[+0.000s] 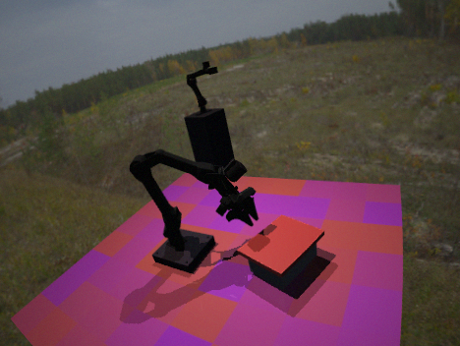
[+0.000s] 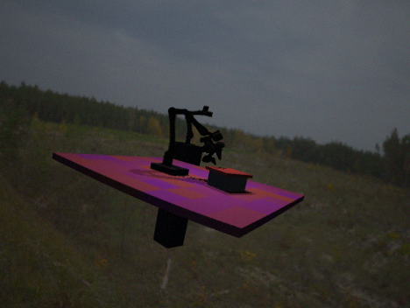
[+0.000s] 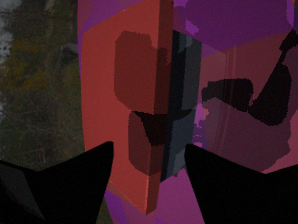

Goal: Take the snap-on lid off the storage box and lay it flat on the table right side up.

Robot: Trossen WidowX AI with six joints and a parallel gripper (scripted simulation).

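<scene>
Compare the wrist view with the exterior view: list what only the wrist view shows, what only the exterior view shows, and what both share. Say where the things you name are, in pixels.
Wrist only: the gripper's shadow [image 3: 132, 70] falling across the lid's top.
Exterior only: the arm's base [image 2: 180, 171] and the dark block [image 2: 170, 227] below the table.
Both: the red lid [image 3: 105, 100] [image 2: 229, 171] on the dark box [image 3: 186, 95] [image 2: 225, 181], the patterned table [image 3: 225, 15] [image 2: 206, 206], and the gripper [image 3: 149, 149] [image 2: 216, 160], open.

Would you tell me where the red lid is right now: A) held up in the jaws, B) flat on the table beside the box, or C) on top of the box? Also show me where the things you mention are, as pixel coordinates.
C: the red lid [image 1: 290, 243] [image 2: 229, 171] [image 3: 102, 100] covers the box [image 1: 273, 275] [image 2: 225, 182] [image 3: 186, 100], with the jaws apart and above it.
</scene>
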